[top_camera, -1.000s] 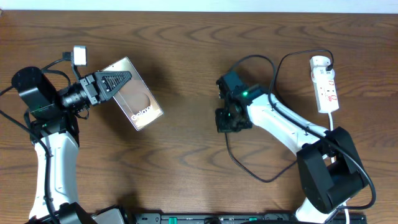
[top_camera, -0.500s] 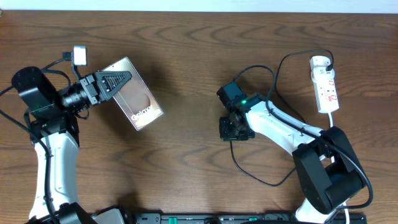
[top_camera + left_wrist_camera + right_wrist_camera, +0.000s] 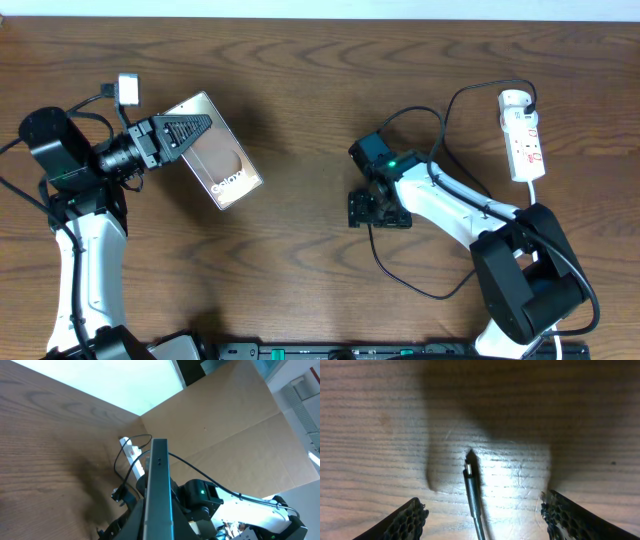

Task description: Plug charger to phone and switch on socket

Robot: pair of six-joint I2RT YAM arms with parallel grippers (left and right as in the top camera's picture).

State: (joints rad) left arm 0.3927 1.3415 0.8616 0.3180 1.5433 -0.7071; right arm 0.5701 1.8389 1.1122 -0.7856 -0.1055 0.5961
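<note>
Two things sit within my reach, one for each hand. My left gripper (image 3: 192, 130) is clamped on the phone (image 3: 228, 168), at the table's left side. Its back is shiny bronze with white "Galaxy" lettering near the lower end. One black finger lies across the upper part of that back. From the left wrist the phone shows edge-on, a thin dark strip rising between my fingers.

The socket (image 3: 524, 140) lies far right, a narrow white strip with small red marks. The white adapter (image 3: 514, 100) is seated at its top end. From there the charger (image 3: 408, 280) runs as a thin black cable, arching left and looping across the wood below my right arm.

My right gripper (image 3: 378, 208) hangs near the table's middle, well apart from the phone. Its fingers (image 3: 412, 517) are spread wide. The plug tip (image 3: 468, 467) lies flat on the wood between them, touching neither.

The table (image 3: 300, 70) is dark brown wood with strong grain, lit pale just around the tip. Beyond it, the left wrist view shows a bright white wall (image 3: 100, 380) and tan cardboard-like panels (image 3: 235, 425).
</note>
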